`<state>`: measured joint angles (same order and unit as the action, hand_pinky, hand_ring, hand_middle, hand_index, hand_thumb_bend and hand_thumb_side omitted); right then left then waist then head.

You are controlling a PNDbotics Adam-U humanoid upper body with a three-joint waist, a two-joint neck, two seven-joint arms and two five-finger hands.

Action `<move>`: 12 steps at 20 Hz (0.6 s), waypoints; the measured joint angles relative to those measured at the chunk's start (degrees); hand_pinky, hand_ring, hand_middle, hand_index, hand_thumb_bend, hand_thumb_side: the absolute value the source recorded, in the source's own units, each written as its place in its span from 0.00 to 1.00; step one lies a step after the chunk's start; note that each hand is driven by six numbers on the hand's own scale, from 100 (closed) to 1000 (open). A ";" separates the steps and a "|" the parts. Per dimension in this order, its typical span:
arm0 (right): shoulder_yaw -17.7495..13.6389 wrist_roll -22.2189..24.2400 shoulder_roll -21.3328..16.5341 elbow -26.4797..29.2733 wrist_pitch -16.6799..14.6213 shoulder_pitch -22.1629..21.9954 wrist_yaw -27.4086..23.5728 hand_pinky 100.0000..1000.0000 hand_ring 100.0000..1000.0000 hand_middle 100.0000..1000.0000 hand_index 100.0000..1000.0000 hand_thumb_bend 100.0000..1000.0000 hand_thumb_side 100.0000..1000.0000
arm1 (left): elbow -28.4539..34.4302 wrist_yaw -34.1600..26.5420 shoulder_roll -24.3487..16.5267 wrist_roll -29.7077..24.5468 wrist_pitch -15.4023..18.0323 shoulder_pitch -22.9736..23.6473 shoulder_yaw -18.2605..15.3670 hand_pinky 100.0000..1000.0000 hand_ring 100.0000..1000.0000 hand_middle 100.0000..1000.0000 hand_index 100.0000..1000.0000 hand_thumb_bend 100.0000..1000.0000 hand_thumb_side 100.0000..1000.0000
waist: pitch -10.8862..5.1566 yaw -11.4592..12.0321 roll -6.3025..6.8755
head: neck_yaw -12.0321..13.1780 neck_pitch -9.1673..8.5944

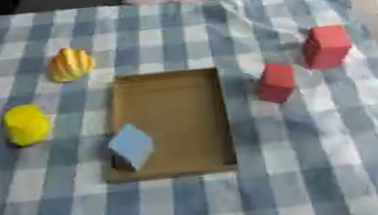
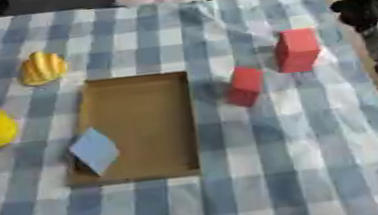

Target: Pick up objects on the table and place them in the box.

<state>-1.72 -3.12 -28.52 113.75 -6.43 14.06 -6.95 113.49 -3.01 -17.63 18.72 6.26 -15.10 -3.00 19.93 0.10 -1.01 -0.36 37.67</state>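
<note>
Spread over the tabletop (image 1: 357, 172), a blue-and-white checked cloth (image 1: 194, 204). At the middle, a shallow brown cardboard box (image 1: 175, 106), open at the top, long side running near to far. Inside its near left corner, a pale blue block (image 1: 131, 145), tipped on an edge and leaning against the left wall. Left of the box, standing on the cloth, a yellow cylinder (image 1: 26, 125), well apart from the wall. Farther off and a little to the right of it, a yellow ridged shape (image 1: 71, 64), beyond the box's far left corner. Right of the box, near its far right corner, a small red block (image 1: 276, 82), upright and not touching the box. Farther right and farther back, a larger red block (image 1: 326, 47), close to the small one but apart from it. At the right edge in the right eye view, the black right arm with its right hand (image 2: 367, 8) above the far right of the cloth, touching none of the things; whether spread or curled, cannot tell. Left hand partly in sight at the left edge of the left eye view.
</note>
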 measured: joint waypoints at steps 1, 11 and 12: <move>0.00 0.00 0.00 0.00 0.00 0.00 0.00 0.90 0.86 0.68 0.88 0.00 0.62 | 0.00 0.00 0.00 -0.02 0.00 0.00 0.00 0.80 0.76 0.66 0.81 0.05 0.79 | 0.00 0.01 0.00 | 0.00 0.03; 0.00 0.01 0.00 0.00 -0.01 0.01 -0.05 0.90 0.86 0.68 0.89 0.00 0.61 | 0.00 -0.02 0.00 -0.22 0.03 -0.10 0.11 0.80 0.76 0.66 0.81 0.05 0.79 | -0.06 0.06 0.01 | 0.07 1.01; 0.00 0.02 0.00 0.00 -0.03 0.02 -0.05 0.90 0.86 0.69 0.89 0.00 0.61 | 0.00 -0.02 0.00 -0.23 0.04 -0.10 0.15 0.80 0.76 0.66 0.81 0.05 0.79 | -0.09 0.06 0.01 | 0.08 1.02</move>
<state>-1.72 -3.11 -28.52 113.75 -6.46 14.07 -7.00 113.49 -3.03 -17.62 18.50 6.30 -15.21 -2.85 19.84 0.16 -1.01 -0.28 38.69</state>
